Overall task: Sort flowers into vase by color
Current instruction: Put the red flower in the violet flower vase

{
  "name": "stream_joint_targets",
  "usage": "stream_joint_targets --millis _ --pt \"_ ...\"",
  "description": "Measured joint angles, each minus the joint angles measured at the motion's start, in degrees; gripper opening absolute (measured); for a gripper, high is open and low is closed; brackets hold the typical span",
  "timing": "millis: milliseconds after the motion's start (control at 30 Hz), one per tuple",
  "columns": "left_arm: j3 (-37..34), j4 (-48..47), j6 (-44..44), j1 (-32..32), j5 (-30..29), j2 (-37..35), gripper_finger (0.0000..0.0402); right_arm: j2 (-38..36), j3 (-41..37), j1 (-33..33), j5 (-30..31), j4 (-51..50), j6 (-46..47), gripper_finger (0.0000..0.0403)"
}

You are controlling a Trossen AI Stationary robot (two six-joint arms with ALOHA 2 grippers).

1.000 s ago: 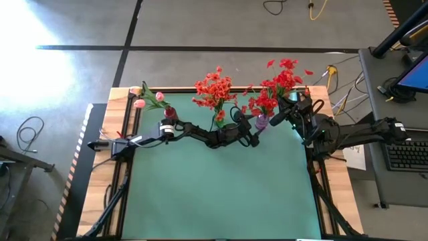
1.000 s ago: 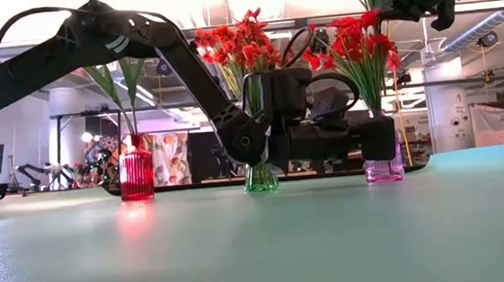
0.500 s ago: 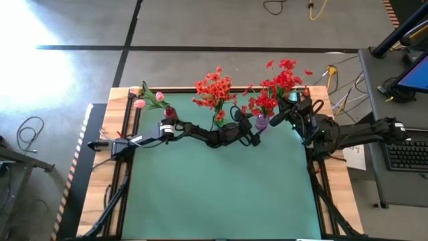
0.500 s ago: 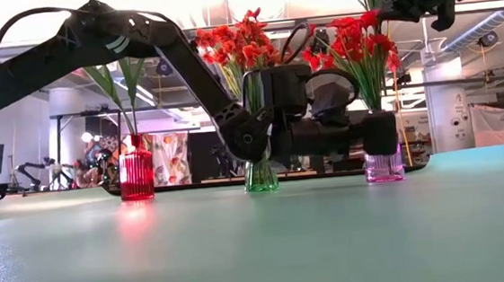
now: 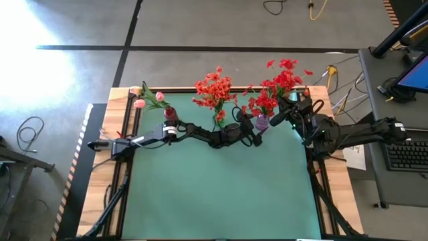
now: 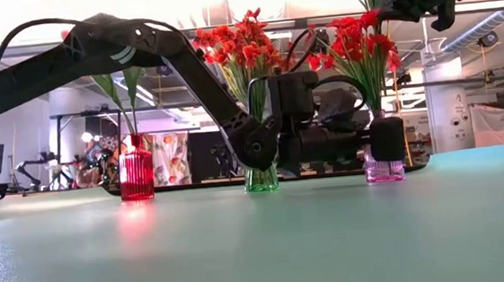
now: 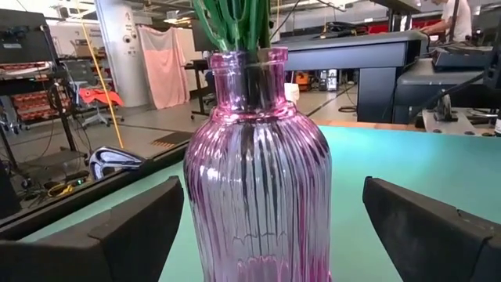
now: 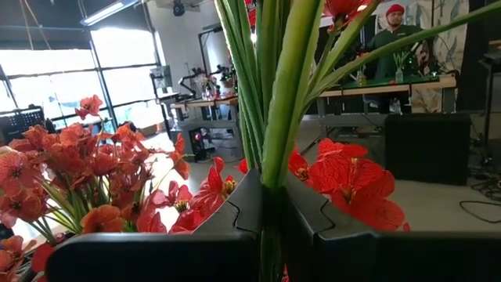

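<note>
Three glass vases stand along the far edge. The red vase (image 5: 170,112) holds pink tulip buds (image 5: 140,102), the green vase (image 5: 219,122) orange-red flowers (image 5: 212,87), and the pink vase (image 7: 258,172) deep red flowers (image 5: 263,104). My left gripper (image 5: 259,128) lies level and open. Its fingers (image 7: 133,235) stand on either side of the pink vase's body; I see no touch. My right gripper (image 5: 289,104) is raised above the far right corner, shut on the green stems of red flowers (image 5: 284,73). My right gripper pinches a bunch of several green stems (image 8: 271,176) between its two fingers, which lie across them. The stems run upright through the hold and go on below the fingers. The red blossoms (image 8: 344,168) spread around and above. The lower ends rest in the pink vase.
The green mat (image 5: 221,187) lies bare toward the near edge. Cables (image 5: 334,87) and a keyboard (image 5: 408,154) sit beyond the table's right side. A person (image 8: 395,31) stands in the room behind.
My left gripper has crept a little toward the table's right edge, farther along the pink vase, and the arm's elbow has sunk slightly. The vases and my right gripper have stayed put.
</note>
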Motion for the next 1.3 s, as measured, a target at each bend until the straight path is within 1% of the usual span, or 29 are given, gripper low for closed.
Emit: stream_joint_targets --millis 500,633,900,1067,1300 --pt "0.3 0.1 -0.6 0.7 0.0 0.0 0.0377 0.0 0.0 0.0 0.0 -0.1 0.1 0.0018" --pt "0.6 0.1 -1.1 0.7 1.9 0.0 0.0377 0.0 0.0 0.0 0.0 -0.1 0.1 0.0018" --pt "0.7 0.1 -1.2 1.1 1.1 0.1 0.0377 0.0 0.0 0.0 0.0 -0.3 0.6 0.0018" --pt "0.7 0.1 -1.2 1.1 2.6 0.1 0.0377 0.0 0.0 0.0 0.0 -0.3 0.6 0.0018" --pt "0.7 0.1 -2.6 1.1 2.7 0.1 0.0377 0.0 0.0 0.0 0.0 -0.2 0.7 0.0018"
